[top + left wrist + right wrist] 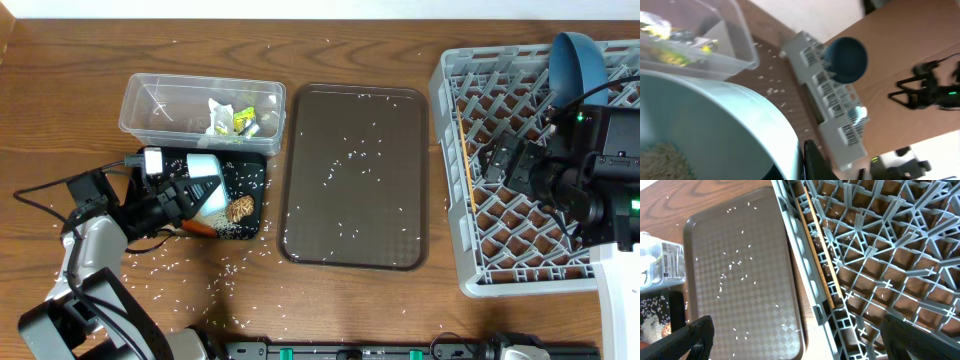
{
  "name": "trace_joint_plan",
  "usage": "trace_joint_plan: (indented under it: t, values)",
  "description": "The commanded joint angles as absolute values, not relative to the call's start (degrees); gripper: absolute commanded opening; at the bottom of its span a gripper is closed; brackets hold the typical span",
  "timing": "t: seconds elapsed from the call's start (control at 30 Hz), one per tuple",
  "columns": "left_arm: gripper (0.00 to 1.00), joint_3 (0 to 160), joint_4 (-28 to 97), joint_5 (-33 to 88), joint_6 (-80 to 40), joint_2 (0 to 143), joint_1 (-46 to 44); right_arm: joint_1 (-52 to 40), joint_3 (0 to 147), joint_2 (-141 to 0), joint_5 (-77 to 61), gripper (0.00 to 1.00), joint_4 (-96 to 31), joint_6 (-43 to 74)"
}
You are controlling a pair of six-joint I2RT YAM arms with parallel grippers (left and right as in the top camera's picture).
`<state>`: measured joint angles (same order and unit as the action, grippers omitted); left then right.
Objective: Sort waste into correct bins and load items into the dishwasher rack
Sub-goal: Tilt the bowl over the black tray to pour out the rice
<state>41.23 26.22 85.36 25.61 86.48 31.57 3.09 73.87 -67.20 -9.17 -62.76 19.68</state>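
At nine o'clock the left gripper (190, 198) pinches the blue cup (207, 183) over the black tray (255, 170), while the right gripper (805, 337) gapes wide, empty.

A big dark brown tray (385, 215) lies flat in the middle of the brown wooden tabletop (60, 120). It has round corners and a tiny check pattern. At 3 o'clock from it lies a thin wooden stick (817, 255), running along its side.
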Motion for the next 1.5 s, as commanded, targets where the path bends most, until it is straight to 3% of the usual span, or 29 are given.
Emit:
trace_joint_plan:
  t: [0.0,0.1,0.2,0.3,0.37,0.5,0.63,0.73,0.93,1.0,1.07,1.13,1.2,1.3,1.4,1.47]
  values:
    - [0.06,41.30,26.13,86.78,25.78,86.83,31.99,4.21,74.13,-66.54,-9.26,0.99,-62.63,18.59]
    - [0.06,41.30,26.06,89.12,27.73,86.83,31.97,4.21,74.13,-66.54,-9.23,0.99,-62.85,18.59]
    - [0.06,41.34,27.55,90.06,21.30,86.56,32.05,4.21,74.13,-66.52,-9.26,0.99,-62.98,18.59]
    - [0.06,41.23,26.81,84.55,28.08,86.65,32.23,4.21,74.13,-66.54,-9.23,0.99,-63.20,18.59]
    - [0.06,41.28,25.19,90.00,22.15,86.78,33.06,4.21,74.13,-66.54,-9.23,0.99,-63.00,18.59]
    - [0.06,41.25,22.15,89.14,22.13,86.87,33.10,4.21,74.13,-66.54,-9.23,0.99,-62.87,18.59]
    - [0.06,41.19,22.02,77.47,15.16,86.87,33.12,4.21,74.13,-66.54,-9.26,0.99,-62.81,18.59]
    - [0.06,41.19,18.39,90.08,11.25,86.85,33.58,4.21,74.13,-66.54,-9.23,0.99,-62.83,18.57]
    - [0.06,41.17,16.75,87.39,10.90,86.87,33.85,4.19,74.13,-66.54,-9.28,0.99,-62.19,18.61]
    - [0.06,40.99,16.80,80.01,10.24,86.87,33.87,4.19,74.13,-66.54,-9.28,0.99,-62.22,18.61]
    - [0.06,40.99,15.53,83.64,5.61,86.89,34.15,4.19,74.13,-66.54,-9.28,0.99,-62.26,18.61]
    - [0.06,40.88,14.92,88.14,11.29,86.83,34.20,4.21,74.13,-66.54,-9.26,0.99,-62.46,18.59]
    - [0.06,40.27,15.66,78.76,9.76,87.00,34.22,4.19,74.13,-66.54,-9.26,0.99,-62.41,18.61]
    - [0.06,40.23,10.57,90.15,5.10,87.55,34.26,4.21,74.13,-66.54,-9.26,0.99,-62.43,18.61]
    - [0.06,39.57,10.20,81.84,5.98,87.26,34.04,4.21,74.13,-66.54,-9.50,0.99,-62.13,18.63]
    - [0.06,39.57,6.63,88.71,1.15,87.46,34.06,4.21,74.13,-66.54,-9.47,0.99,-62.22,18.61]
